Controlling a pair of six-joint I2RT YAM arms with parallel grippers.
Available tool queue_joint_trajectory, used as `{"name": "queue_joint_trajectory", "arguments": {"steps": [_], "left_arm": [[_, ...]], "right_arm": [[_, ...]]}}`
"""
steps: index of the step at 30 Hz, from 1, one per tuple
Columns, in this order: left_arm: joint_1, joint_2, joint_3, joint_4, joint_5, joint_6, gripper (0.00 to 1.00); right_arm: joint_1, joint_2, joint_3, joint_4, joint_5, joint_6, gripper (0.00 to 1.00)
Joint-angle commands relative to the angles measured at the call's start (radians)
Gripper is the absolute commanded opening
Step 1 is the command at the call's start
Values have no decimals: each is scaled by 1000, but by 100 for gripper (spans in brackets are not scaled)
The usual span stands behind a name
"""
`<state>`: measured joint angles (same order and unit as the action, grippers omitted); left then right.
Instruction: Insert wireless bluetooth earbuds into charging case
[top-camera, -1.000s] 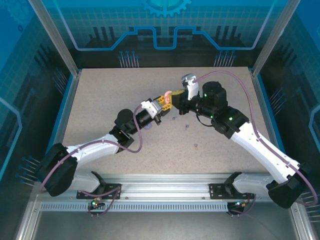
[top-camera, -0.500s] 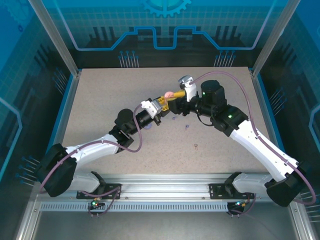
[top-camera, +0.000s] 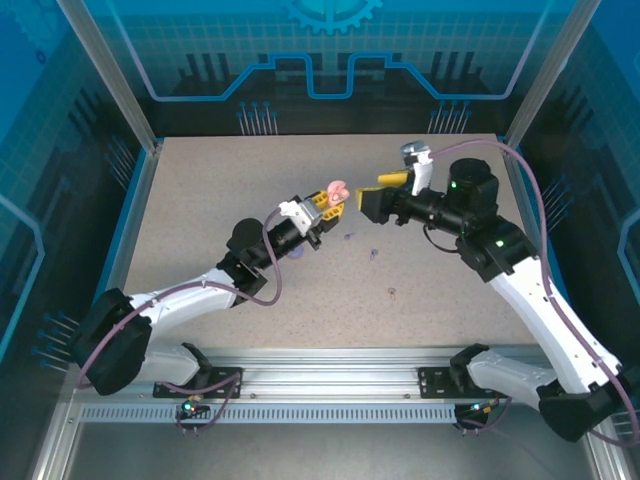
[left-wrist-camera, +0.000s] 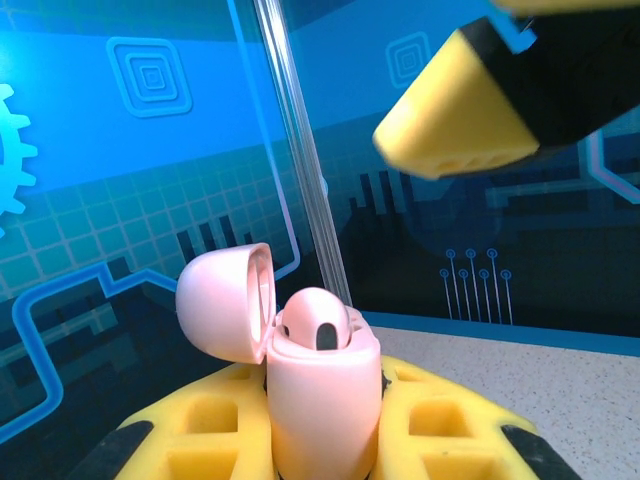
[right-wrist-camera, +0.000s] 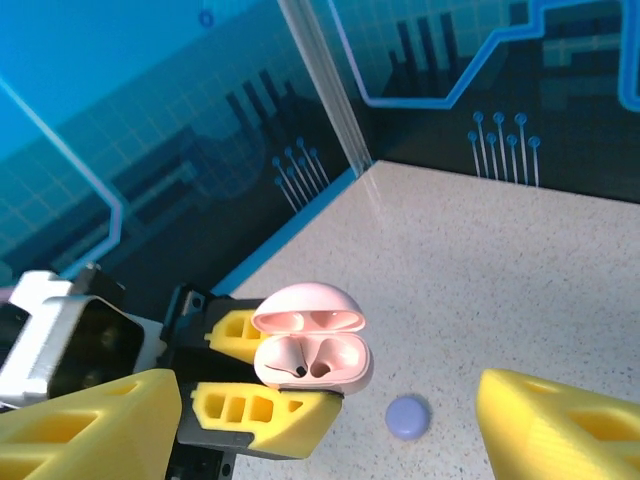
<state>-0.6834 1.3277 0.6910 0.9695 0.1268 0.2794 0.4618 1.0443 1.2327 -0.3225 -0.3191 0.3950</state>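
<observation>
L gripper (top-camera: 330, 203) clamps open pink case (right-wrist-camera: 312, 360) — R gripper (top-camera: 378, 195) spread, empty; R wrist view adds lavender disc (right-wrist-camera: 407, 417).

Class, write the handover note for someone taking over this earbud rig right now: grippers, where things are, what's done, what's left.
Left gripper: shut on the pink case, lid open.
Right gripper: open, empty, beside the case.
Done: a pink bud sits in the case; a second one I cannot confirm.
Left: check the other well and close the lid. Then see to the tiny loose pieces on the table.
</observation>
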Motion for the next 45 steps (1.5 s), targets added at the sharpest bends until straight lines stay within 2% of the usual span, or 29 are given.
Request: {"name": "queue_joint_trajectory", "arguments": {"steps": [1, 6, 11, 15, 20, 24, 30, 45], "left_arm": [[4, -32, -19, 49, -7, -15, 0], [5, -52, -34, 52, -6, -24, 0], [4, -80, -47, 40, -1, -28, 0], [4, -104, -57, 25, 0, -28, 0], [4, -129, -65, 8, 4, -42, 0], [4, -146, -68, 0, 8, -51, 0], [4, -164, -68, -7, 8, -50, 0], [4, -149, -55, -5, 14, -54, 0]], "right_arm": [[-39, -37, -40, -65, 71, 116, 78], [-61, -29, -134, -273, 241, 221, 77], [-54, 98, -223, -448, 342, 333, 71], [-5, 246, -244, -469, 370, 312, 64], [72, 443, -156, -571, 461, 270, 63], [104, 552, -139, -570, 464, 258, 56], [108, 636, -154, -559, 468, 242, 47], [108, 664, -216, -543, 478, 234, 41]]}}
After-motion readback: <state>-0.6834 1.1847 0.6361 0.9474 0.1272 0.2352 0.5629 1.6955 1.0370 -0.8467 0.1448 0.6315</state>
